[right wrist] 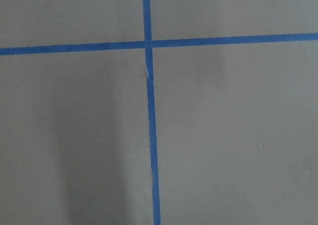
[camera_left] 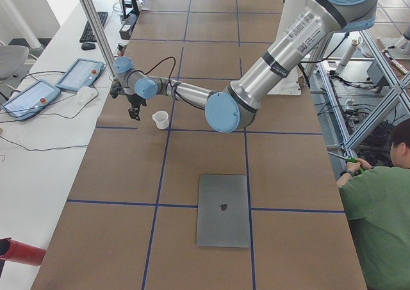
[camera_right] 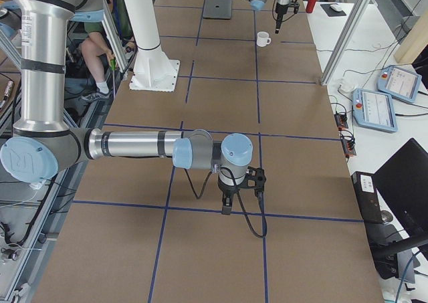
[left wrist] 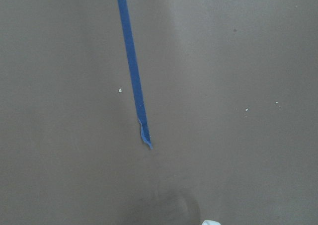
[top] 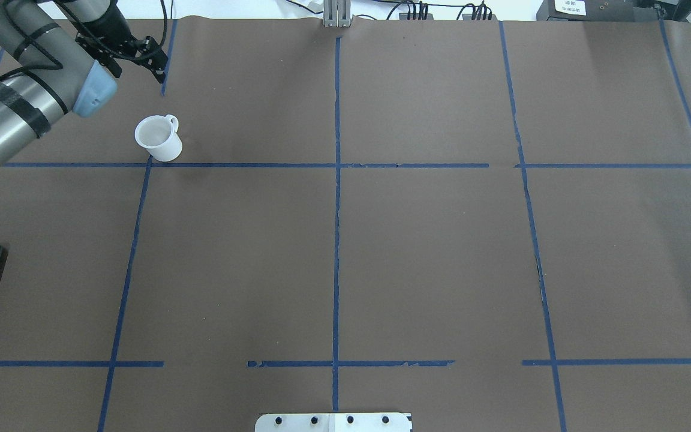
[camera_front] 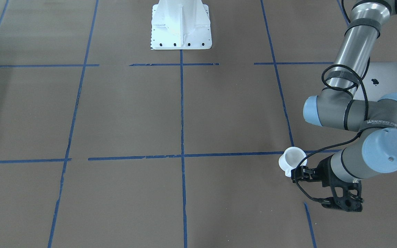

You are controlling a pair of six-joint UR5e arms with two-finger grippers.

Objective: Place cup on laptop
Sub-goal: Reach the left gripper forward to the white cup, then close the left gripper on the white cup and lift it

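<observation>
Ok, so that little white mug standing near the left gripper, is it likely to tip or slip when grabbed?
The white mug stands upright and looks empty, so it is probably light. Its base is narrower than its rim, so a push near the top could tip it. The smooth wall may slip; the loop handle offers a surer hold.

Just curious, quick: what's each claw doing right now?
Left claw: looks open, empty, near the cup.
Right claw: empty, over the table, away from the cup.

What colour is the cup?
White; the cup shows best in the overhead exterior view.
</observation>
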